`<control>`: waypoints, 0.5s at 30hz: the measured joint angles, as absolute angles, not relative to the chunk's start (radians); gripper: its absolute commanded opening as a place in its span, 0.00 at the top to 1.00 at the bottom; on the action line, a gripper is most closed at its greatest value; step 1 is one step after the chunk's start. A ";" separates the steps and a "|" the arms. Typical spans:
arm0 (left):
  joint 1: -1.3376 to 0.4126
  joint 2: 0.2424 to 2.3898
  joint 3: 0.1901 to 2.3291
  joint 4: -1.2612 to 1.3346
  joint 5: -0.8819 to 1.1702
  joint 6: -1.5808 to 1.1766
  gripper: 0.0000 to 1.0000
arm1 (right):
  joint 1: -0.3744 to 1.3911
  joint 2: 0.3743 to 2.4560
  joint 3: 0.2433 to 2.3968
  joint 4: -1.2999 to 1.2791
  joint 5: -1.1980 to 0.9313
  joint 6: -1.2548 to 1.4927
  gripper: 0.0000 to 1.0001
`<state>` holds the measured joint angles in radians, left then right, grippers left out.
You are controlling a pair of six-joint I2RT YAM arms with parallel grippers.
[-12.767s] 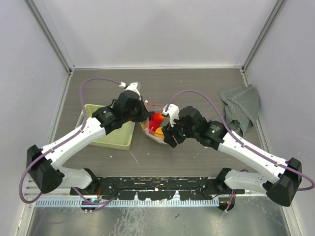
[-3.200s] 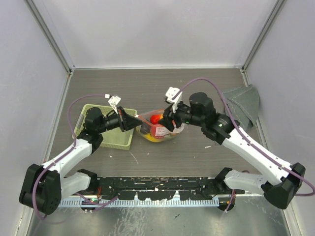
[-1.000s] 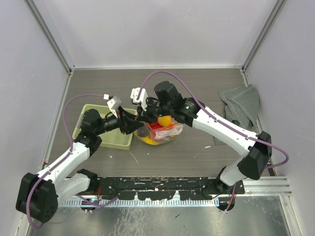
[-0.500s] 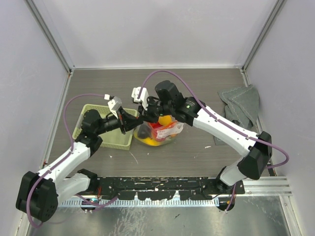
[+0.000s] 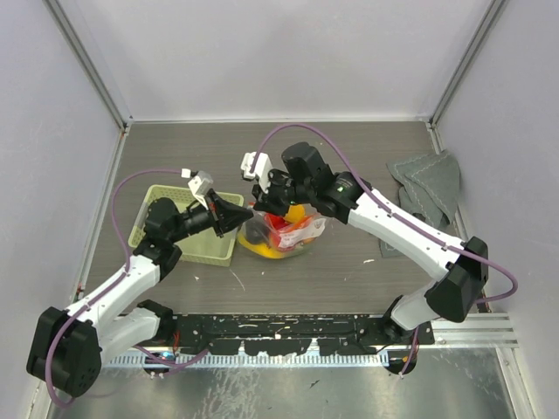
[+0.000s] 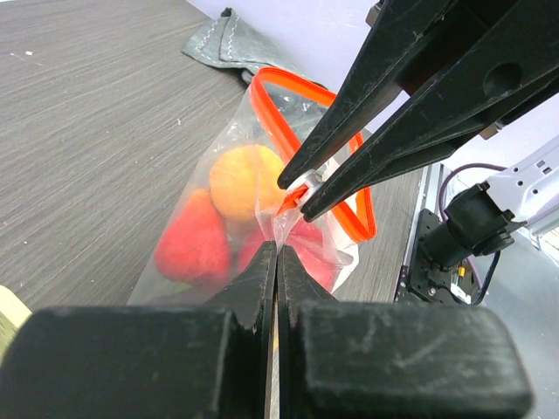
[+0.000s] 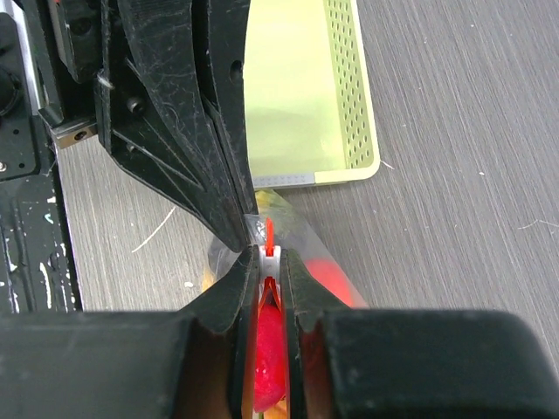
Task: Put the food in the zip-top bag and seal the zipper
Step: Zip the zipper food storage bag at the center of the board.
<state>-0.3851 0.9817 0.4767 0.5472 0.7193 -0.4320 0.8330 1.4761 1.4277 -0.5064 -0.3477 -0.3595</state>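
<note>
The zip-top bag stands mid-table, a clear pouch with the food inside: an orange piece and red pieces. Its zipper is a red-orange strip that stands apart in a loop, so the mouth gapes. My left gripper is shut on the thin clear film at the bag's near corner. My right gripper is shut on the white slider on the zipper, tip to tip with the left fingers. In the top view both grippers, left and right, meet at the bag's left end.
A pale green basket lies left of the bag, under my left arm, and shows behind the jaws in the right wrist view. A grey folded cloth sits at the right. Walls close in on three sides.
My left gripper has shut on the bag's corner film. The right gripper, holding the slider, has shifted left and back, and the bag has shifted a little with it.
</note>
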 measured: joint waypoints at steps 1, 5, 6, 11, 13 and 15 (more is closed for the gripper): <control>-0.385 0.981 0.476 0.547 0.718 -0.434 0.90 | 0.832 1.474 1.427 -0.508 -0.347 -0.360 0.99; -0.383 0.982 0.476 0.548 0.715 -0.431 0.60 | 0.822 1.470 1.427 -0.527 -0.351 -0.361 0.99; -0.382 0.984 0.476 0.549 0.716 -0.430 0.56 | 0.817 1.468 1.427 -0.534 -0.353 -0.362 0.99; -0.379 1.007 0.476 0.553 0.735 -0.427 0.47 | 0.809 1.467 1.437 -0.565 -0.383 -0.368 0.99; -0.379 1.019 0.476 0.565 0.751 -0.426 0.47 | 0.809 1.467 1.446 -0.570 -0.399 -0.372 1.00; -0.379 1.031 0.477 0.576 0.769 -0.425 0.46 | 0.809 1.467 1.460 -0.581 -0.422 -0.382 0.99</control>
<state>-0.3794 1.0306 0.4770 0.5762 0.7692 -0.4248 0.8093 1.4666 1.4597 -0.5808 -0.4217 -0.3817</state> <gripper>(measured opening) 0.531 0.171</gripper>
